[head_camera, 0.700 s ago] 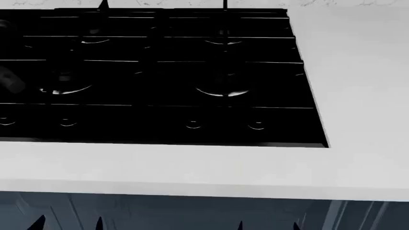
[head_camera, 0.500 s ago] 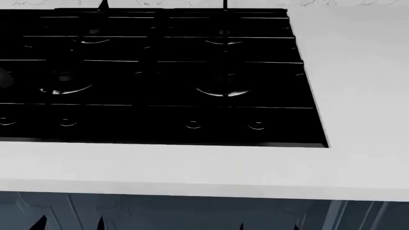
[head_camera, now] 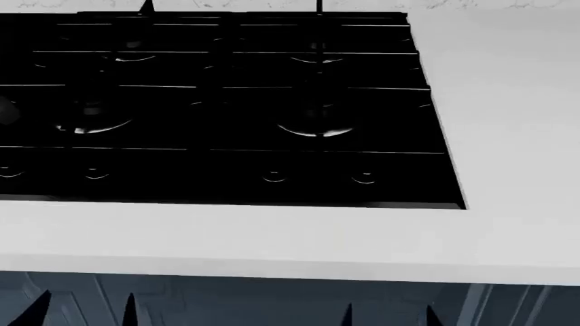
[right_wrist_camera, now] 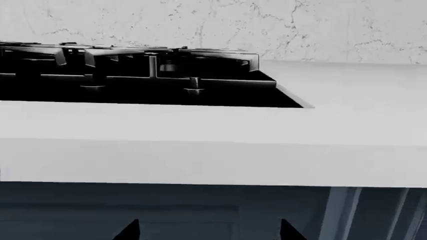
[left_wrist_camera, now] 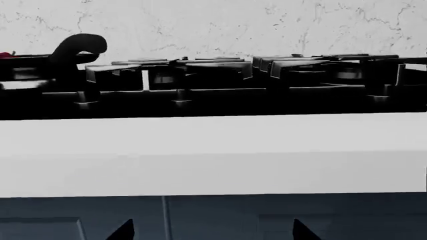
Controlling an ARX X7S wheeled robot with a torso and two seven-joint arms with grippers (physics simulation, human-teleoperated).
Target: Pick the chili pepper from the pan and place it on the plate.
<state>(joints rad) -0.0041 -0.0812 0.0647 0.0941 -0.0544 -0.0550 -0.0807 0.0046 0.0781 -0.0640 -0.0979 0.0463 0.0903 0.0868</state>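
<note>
Countertop, pale grey and flat [head_camera: 507,136], fills most of the scene around the black rectangular gas stovetop [head_camera: 227,109]. Both arms hang low before dark cabinet doors, staged for reaching; left gripper [left_wrist_camera: 212,231] and right gripper [right_wrist_camera: 208,230] show spread fingertips, holding nothing. Only a red sliver, probably the chili pepper [left_wrist_camera: 5,54], shows; the pan is partly in view, the plate unseen.

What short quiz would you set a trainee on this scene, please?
1. True or false: the plate shows in the head view.
2. Where are the left gripper and the right gripper? A) over the stovetop B) lower than the counter top, in front of the cabinet C) resting on the counter.
3. Open or shut: how do the left gripper's jaws stand?
Key: 1 false; 2 B; 3 open.
</note>
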